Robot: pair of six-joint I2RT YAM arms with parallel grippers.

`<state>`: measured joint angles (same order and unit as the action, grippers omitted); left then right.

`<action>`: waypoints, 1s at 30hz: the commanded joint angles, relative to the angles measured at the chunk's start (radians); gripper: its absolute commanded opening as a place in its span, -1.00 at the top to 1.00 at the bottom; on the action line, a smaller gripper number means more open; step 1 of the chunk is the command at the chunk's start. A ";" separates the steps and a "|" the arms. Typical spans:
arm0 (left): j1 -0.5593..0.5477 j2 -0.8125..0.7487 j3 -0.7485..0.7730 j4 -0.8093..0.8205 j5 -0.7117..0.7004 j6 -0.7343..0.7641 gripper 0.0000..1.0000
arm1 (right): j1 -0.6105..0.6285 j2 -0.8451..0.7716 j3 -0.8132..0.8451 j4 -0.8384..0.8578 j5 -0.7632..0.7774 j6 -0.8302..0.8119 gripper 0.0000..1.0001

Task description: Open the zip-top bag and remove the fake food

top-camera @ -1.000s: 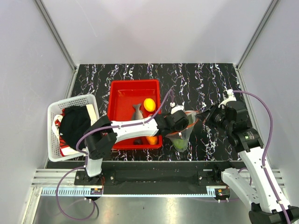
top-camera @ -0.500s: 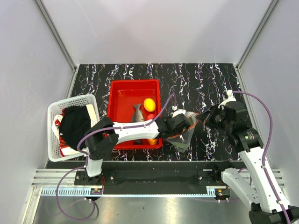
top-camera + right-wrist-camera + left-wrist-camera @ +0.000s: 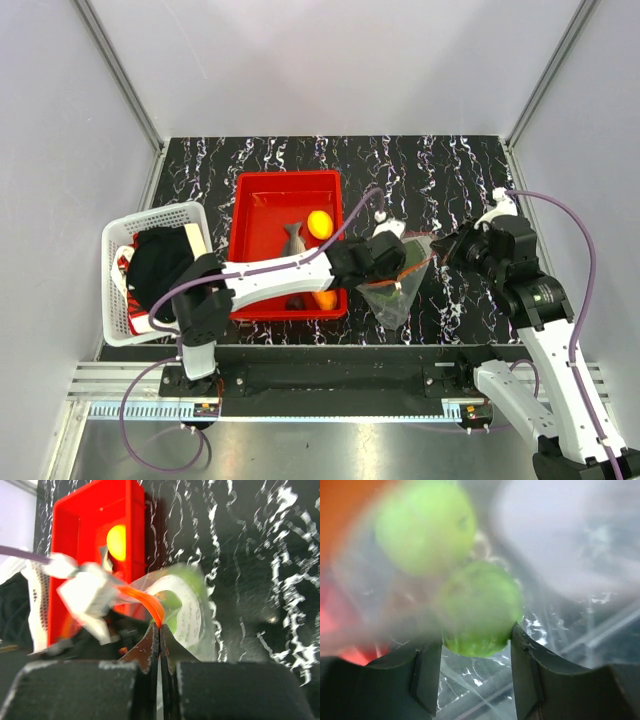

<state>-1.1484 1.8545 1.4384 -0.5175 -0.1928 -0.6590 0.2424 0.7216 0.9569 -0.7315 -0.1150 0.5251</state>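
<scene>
Bag open; two green fruits remain inside.
Your right gripper (image 3: pixel 159 630) is pinched closed on the red-orange zip strip (image 3: pixel 142 597) of the clear crinkly zip-top bag (image 3: pixel 395 295), just beside the red tray (image 3: pixel 262 200). Your left gripper (image 3: pixel 475 640), inside the bag, clasps one round green toy fruit (image 3: pixel 480 610), with the second green fruit (image 3: pixel 422 530) behind. A yellow fruit (image 3: pixel 319 222) and grey fish (image 3: pixel 293 240) lie in the tray. No writing is readable.

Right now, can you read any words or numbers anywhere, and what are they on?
Nothing here can be read as words or numbers.
zip-top bag: what looks like faint grey print, too blurred to read.
red-and-white thing in the white basket: any print is too small to read.
</scene>
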 commanded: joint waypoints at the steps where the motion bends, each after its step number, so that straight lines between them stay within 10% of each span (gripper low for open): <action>1: -0.008 -0.118 0.143 -0.026 -0.033 0.094 0.98 | 0.005 -0.016 0.056 -0.003 0.072 -0.079 1.00; 16: 0.044 -0.237 0.338 -0.065 0.006 0.193 1.00 | 0.003 -0.010 0.082 -0.051 0.109 -0.131 1.00; 30: 0.285 -0.725 -0.324 -0.235 -0.079 0.026 1.00 | 0.003 0.027 0.085 -0.072 0.207 -0.169 1.00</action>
<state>-0.9352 1.1801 1.2758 -0.6666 -0.2470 -0.5396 0.2424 0.7383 1.0077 -0.8112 0.0597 0.3817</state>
